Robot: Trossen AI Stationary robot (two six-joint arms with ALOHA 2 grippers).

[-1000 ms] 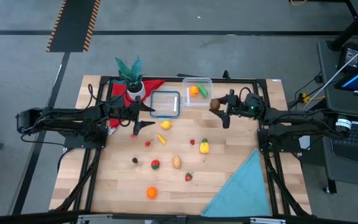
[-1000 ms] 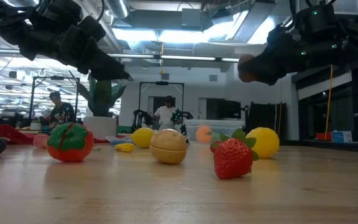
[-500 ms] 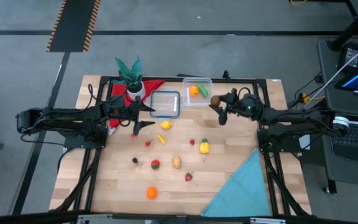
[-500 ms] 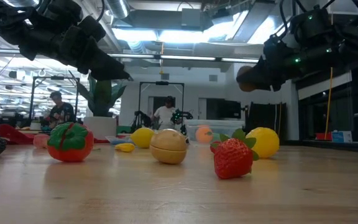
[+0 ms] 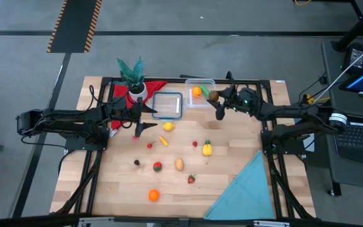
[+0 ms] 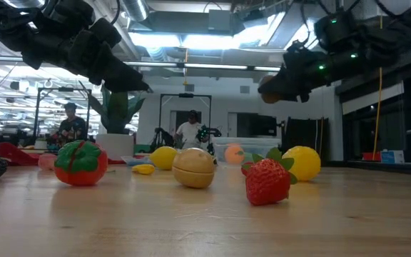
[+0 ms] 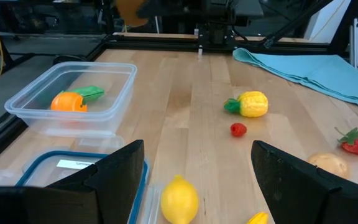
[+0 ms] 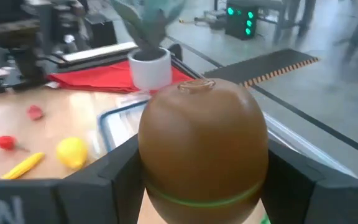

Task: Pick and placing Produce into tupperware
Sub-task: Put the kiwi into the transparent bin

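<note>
A strawberry (image 6: 267, 180), a tan potato (image 6: 193, 168) and a red tomato (image 6: 81, 163) rest on the tabletop (image 6: 205, 221) while the right gripper (image 6: 277, 89) holds a brown fruit (image 6: 271, 87) aloft.

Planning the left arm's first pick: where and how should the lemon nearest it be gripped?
Grip the lemon across its short middle, coming straight down from above. It lies alone on the table, beside the blue-rimmed lid, with bare wood around it for the jaws. Its pointed ends would likely slip. The left gripper waits close by, open; the right gripper carries a brown fruit.
</note>
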